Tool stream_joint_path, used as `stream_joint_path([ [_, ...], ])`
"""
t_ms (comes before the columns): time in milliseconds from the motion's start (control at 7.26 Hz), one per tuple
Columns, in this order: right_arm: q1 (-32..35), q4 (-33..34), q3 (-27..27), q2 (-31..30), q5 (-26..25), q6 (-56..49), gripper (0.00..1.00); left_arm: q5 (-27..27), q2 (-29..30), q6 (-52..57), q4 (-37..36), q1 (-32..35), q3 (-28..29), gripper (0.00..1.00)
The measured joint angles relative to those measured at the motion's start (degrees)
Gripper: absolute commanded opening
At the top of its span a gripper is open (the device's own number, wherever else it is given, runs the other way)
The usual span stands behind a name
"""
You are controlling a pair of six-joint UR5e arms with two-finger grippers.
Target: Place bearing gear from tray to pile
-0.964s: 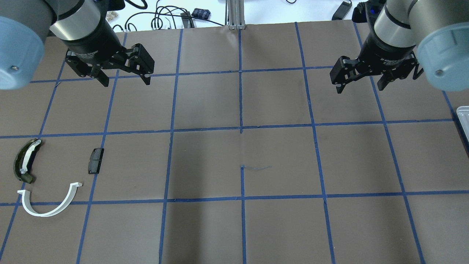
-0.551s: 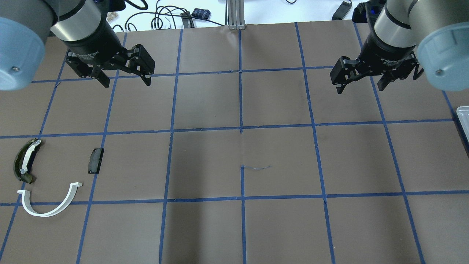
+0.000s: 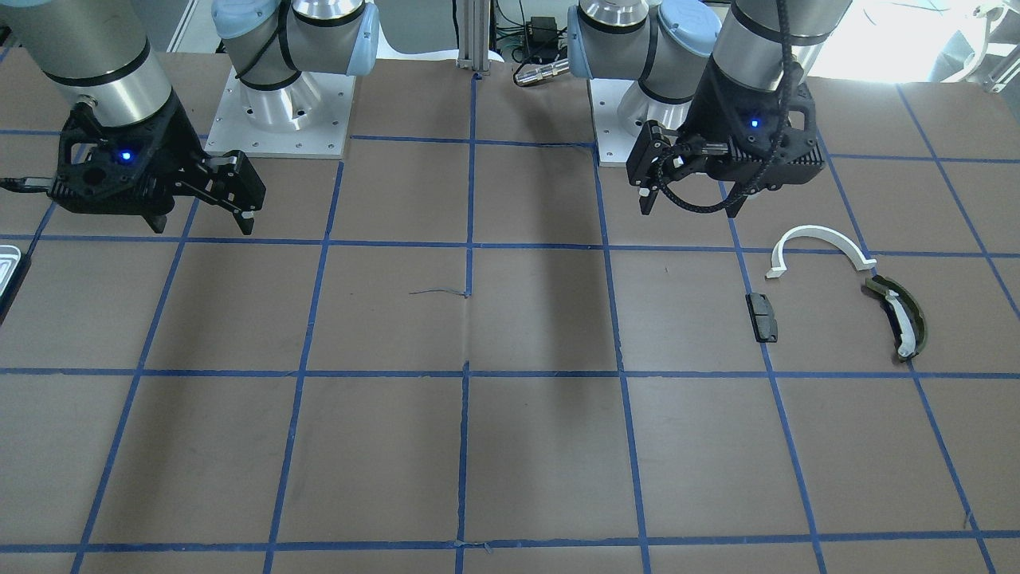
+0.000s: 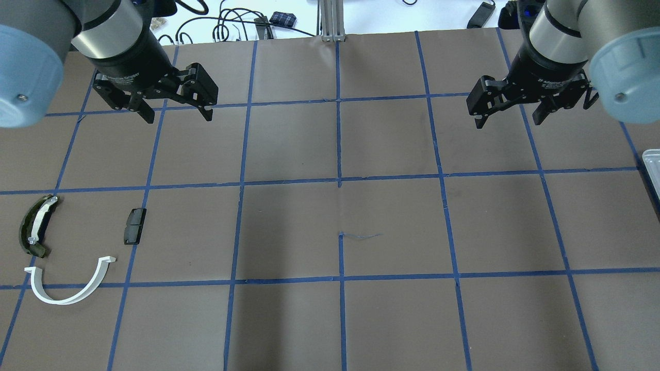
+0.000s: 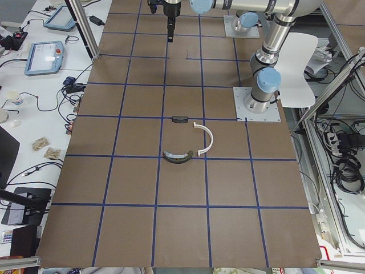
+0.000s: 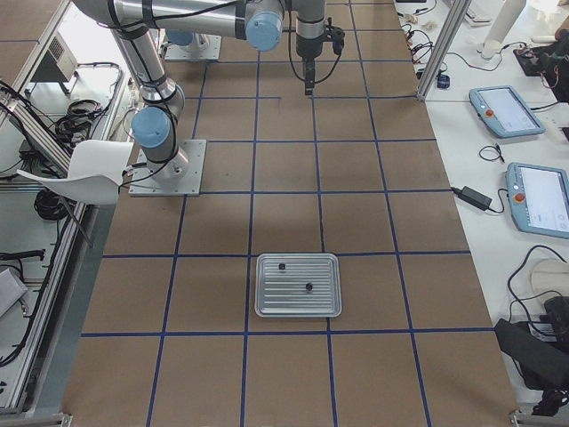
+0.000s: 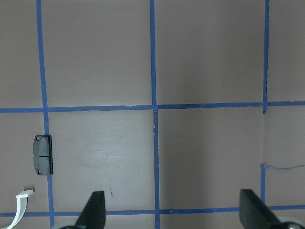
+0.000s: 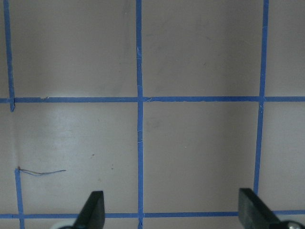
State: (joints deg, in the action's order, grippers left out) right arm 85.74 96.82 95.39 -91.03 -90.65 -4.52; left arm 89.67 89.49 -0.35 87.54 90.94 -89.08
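Left gripper [image 4: 178, 116] hangs wide open and empty, pointing down over the desk [image 4: 392, 221] at the overhead view's upper left; right gripper [image 4: 509, 123] mirrors it at the upper right. Two small dark parts [image 6: 308, 286] lie on the tray [image 6: 276, 301], lower centre of the right-side view; the pile [image 4: 135, 225] sits at the overhead view's lower left.

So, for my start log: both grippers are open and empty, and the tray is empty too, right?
No: the tray holds two small dark parts, per the exterior right view. The left gripper and right gripper are open and empty.
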Motion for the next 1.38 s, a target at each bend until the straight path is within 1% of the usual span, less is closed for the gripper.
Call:
stream_joint_path([
  [551,0.5,-1.7,-2.8,0.1,0.5,0.9,1.00,0.0,0.1,0.0,0.0,-0.1,0.0,1.00],
  [827,-0.7,-2.4,-3.1,0.5,0.2,-0.4,1.00,0.0,0.1,0.0,0.0,-0.1,0.0,1.00],
  [964,-3.1,-2.5,-3.0,0.7,-0.1,-3.5,1.00,0.0,0.1,0.0,0.0,-0.1,0.0,1.00],
  [1102,-6.9,-2.4,-2.8,1.0,-0.2,-9.4,1.00,0.0,0.0,0.0,0.0,0.0,0.0,1.00],
  [1378,-15.9,-2.0,-2.4,2.3,-0.3,-23.9,1.00,0.0,0.0,0.0,0.0,0.0,0.0,1.00],
])
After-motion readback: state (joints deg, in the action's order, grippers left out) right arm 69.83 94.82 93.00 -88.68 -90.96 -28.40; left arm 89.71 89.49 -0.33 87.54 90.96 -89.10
